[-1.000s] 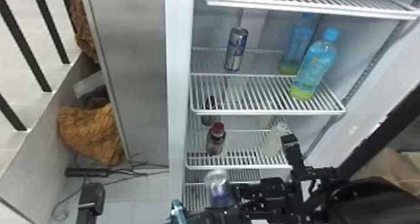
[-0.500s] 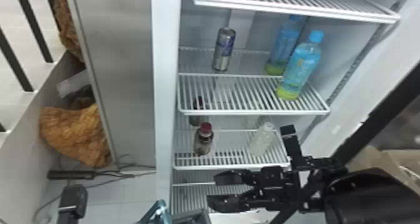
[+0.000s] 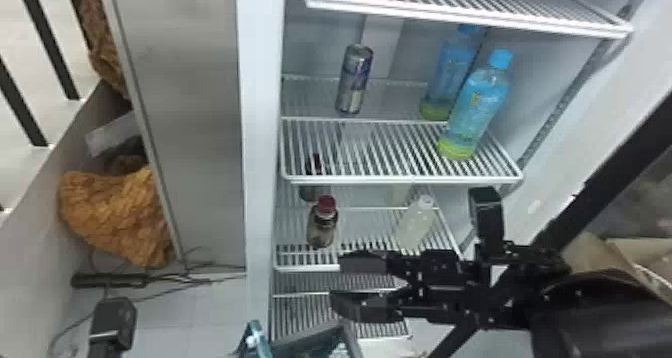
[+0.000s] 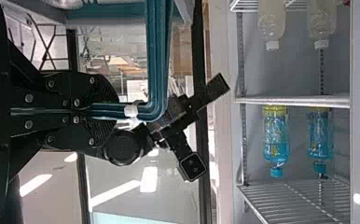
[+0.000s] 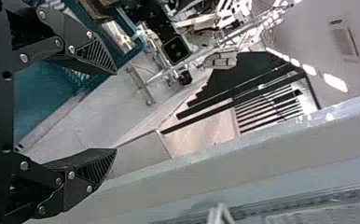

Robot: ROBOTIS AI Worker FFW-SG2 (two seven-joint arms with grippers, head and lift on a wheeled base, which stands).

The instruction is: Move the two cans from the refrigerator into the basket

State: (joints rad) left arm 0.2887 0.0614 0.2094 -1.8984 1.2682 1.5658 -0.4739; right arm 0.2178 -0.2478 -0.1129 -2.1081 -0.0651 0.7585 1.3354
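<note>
head view: the refrigerator (image 3: pixel 260 132) is the biggest thing here, its wire shelves stacked one above another. next comes the teal basket (image 4: pixel 157 56); in the head view part of it pokes up at the bottom edge, before the lowest shelves, and something silvery lies inside it in the right wrist view, too partly shown to name. beside the refrigerator, past a grey panel, an orange-brown bundle (image 3: pixel 115 217) sits low on the left. the right gripper (image 3: pixel 340 282) comes in from the right, its tips before the lower shelves, beneath the red-capped bottle; its fingers are spread wide, with a broad gap between them. the left gripper (image 3: pixel 112 327) shows only its upper part at the bottom left of the head view, while the left wrist view has its fingers (image 4: pixel 103 93) pinched narrow on the basket's handle. then the bottles: two blue ones, the nearer (image 3: pixel 475 112) at the front right of the middle shelf (image 3: pixel 400 180) and the other (image 3: pixel 445 77) behind it, both upright. on the shelf below stand a dark red-capped bottle (image 3: pixel 322 224) at left and a pale white-capped bottle (image 3: pixel 416 222) at right. smallest is the slim silver-and-blue can (image 3: pixel 354 79), upright toward the back left of the middle shelf, well apart from the right gripper's fingers.
</note>
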